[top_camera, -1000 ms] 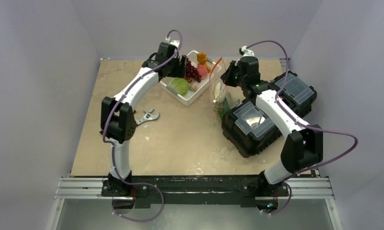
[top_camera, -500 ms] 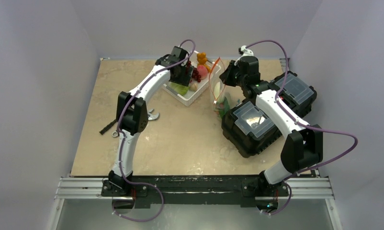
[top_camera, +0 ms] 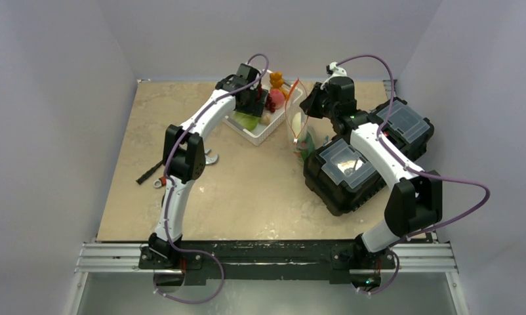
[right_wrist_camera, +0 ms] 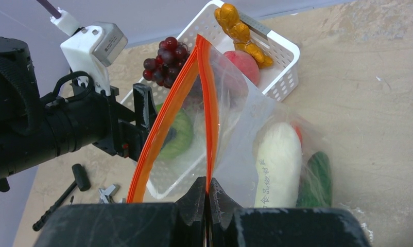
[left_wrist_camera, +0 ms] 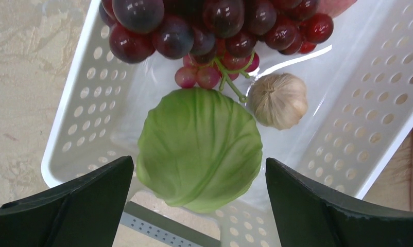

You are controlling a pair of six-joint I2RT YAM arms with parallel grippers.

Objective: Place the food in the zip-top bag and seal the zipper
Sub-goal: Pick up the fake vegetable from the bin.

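Note:
My left gripper (top_camera: 252, 109) is open, low over the white basket (top_camera: 260, 135), its jaws on either side of the light green cabbage (left_wrist_camera: 199, 149) without touching it. Red grapes (left_wrist_camera: 204, 25) and a garlic bulb (left_wrist_camera: 277, 100) lie beside the cabbage. The ginger root and peach (right_wrist_camera: 243, 64) are at the basket's far end. My right gripper (right_wrist_camera: 207, 188) is shut on the zipper (right_wrist_camera: 209, 103) of the zip-top bag (right_wrist_camera: 235, 128) and holds its mouth open. Inside the bag lie the white oval piece (right_wrist_camera: 279, 159) and the cucumber (right_wrist_camera: 315, 177).
Two black tool cases (top_camera: 352, 170) stand at the right, right next to the bag. A wrench (top_camera: 209, 157) and a black-handled hammer (top_camera: 147, 174) lie left of the basket under the left arm. The back wall is just behind the basket.
My left gripper has lowered toward the cabbage. The right gripper and the bag have stayed in place.

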